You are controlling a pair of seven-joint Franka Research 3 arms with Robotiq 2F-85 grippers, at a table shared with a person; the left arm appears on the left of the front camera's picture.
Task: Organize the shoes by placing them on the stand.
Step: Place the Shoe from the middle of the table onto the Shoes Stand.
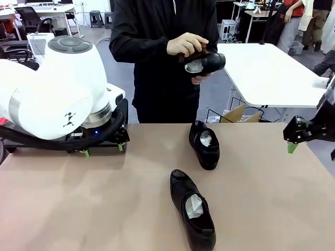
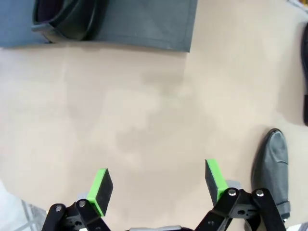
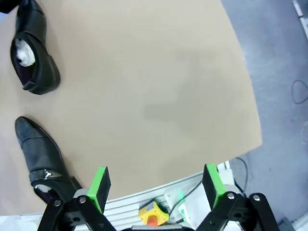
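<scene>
Pale tan tabletop [image 1: 94, 209] fills the foreground, and a person in black [image 1: 157, 63] stands at its far edge with a white table behind. The person's hands [image 1: 187, 44] are raised to chest height, one over and one under a glossy black leather slip-on held shoe [image 1: 209, 64] with white paper stuffing. Two like shoes lie on the tabletop near its middle, close together but apart: the far shoe [image 1: 204, 146] with its toe toward the person, and the near shoe [image 1: 192, 214] with its toe also toward the person. The white left arm [image 1: 57, 89] is folded low at the left, and its left pincer [image 2: 158, 182] points down at bare tabletop, green pads wide apart and holding nothing. Beyond those pads, the left wrist view shows the flat matte dark stand [image 2: 144, 24] lying on the tabletop, with a fourth black shoe on the stand [image 2: 67, 19]. The right pincer [image 3: 156, 183] hangs off the tabletop's right edge, jaws spread and empty, aimed down at the tabletop.
</scene>
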